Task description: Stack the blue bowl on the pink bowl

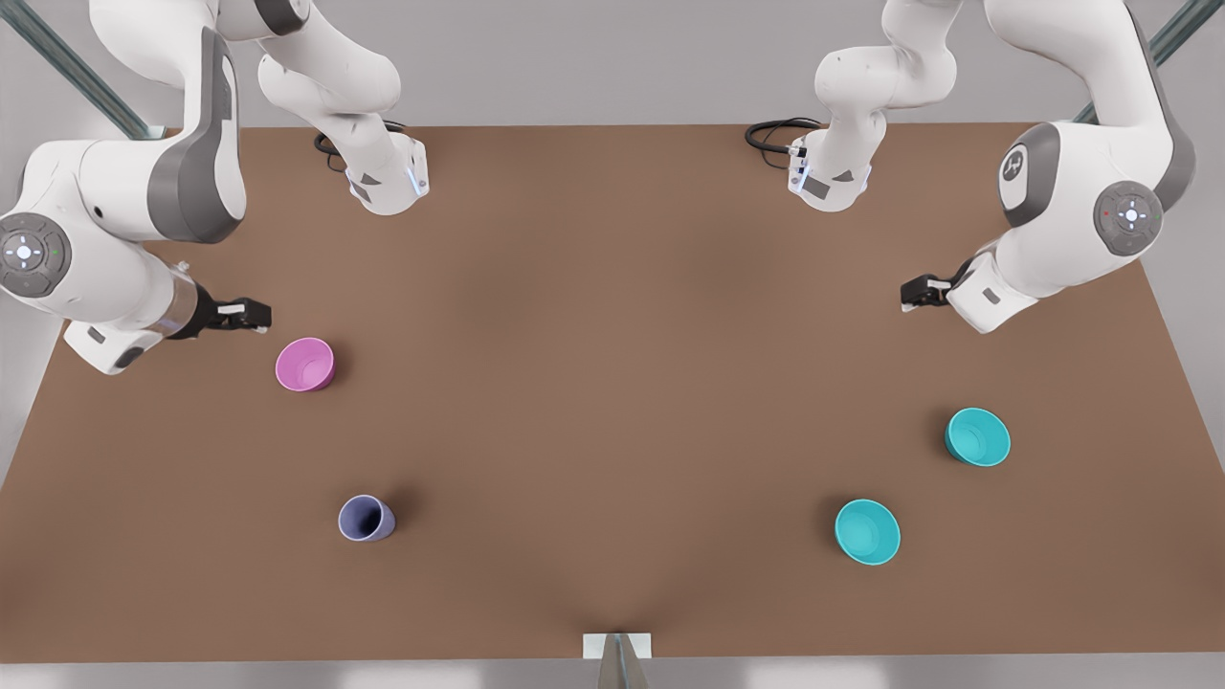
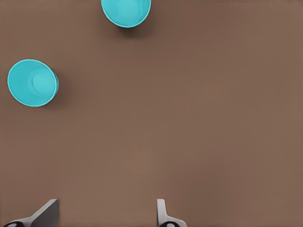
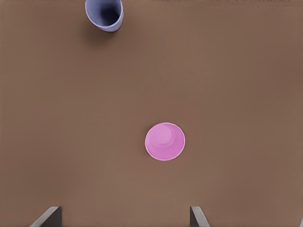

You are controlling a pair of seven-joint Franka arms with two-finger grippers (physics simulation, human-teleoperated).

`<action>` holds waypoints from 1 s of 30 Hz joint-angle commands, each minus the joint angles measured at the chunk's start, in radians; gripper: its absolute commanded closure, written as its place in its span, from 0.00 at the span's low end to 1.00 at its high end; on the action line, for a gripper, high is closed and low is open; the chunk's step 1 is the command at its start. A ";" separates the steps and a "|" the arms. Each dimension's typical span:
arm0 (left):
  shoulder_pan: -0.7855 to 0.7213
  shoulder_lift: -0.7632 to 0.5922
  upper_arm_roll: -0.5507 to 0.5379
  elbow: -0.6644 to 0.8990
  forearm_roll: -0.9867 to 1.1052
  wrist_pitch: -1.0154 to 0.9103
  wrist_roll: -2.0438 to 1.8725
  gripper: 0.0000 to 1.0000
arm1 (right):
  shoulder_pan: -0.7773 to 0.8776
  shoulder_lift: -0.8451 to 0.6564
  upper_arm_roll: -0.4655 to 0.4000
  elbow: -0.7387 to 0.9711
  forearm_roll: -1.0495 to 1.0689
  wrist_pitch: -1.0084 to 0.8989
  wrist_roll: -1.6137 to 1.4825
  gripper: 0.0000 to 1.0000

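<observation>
We find the left gripper (image 1: 909, 294) with jaws spread and nothing between them; its two fingertips (image 2: 162, 215) stand wide apart above bare table in the left wrist view. It hovers at the front view's right. Its camera looks onto two turquoise bowls. We cannot tell them apart by looks, so we take the one closer to that gripper as the blue bowl (image 1: 978, 436) (image 2: 32, 82); it sits upright on the brown table (image 1: 612, 335), apart from the gripper. The second teal bowl (image 1: 867, 531) (image 2: 126, 12) stands upright nearby, toward the table's near edge, not touching the first.

The right gripper (image 1: 251, 314) is likewise spread and empty, with both fingertips (image 3: 199, 216) parted in the right wrist view. It hovers at the front view's left, near the pink bowl (image 1: 305, 365) (image 3: 164, 141) without touching it. The pink bowl stands upright and holds nothing. The blue bowl lies well apart from it, across the table's width.

A lavender cup (image 1: 366, 518) (image 3: 104, 13) sits beyond the pink bowl, toward the near edge, leaning slightly in these views.
</observation>
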 commanded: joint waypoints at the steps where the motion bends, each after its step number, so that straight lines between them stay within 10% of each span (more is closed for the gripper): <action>1: 0.012 0.002 -0.001 0.001 0.001 0.010 -0.008 0.00 | -0.003 0.001 -0.001 0.000 0.002 0.020 -0.018 0.00; 9: 0.011 0.010 -0.002 0.001 -0.001 -0.023 -0.008 0.00 | -0.290 0.326 0.000 -0.273 0.013 0.447 -0.106 0.00; 18: 0.012 0.019 -0.002 0.019 -0.006 -0.057 -0.010 0.00 | -0.414 0.246 0.025 -0.698 0.024 0.987 -0.221 0.00; 24: 0.014 0.024 -0.002 0.019 -0.004 -0.059 -0.013 0.00 | -0.417 0.238 0.040 -0.755 0.071 0.985 -0.221 0.06; 30: 0.014 0.022 -0.002 0.019 -0.002 -0.059 -0.013 0.00 | -0.416 0.235 0.056 -0.750 0.070 0.935 -0.233 0.74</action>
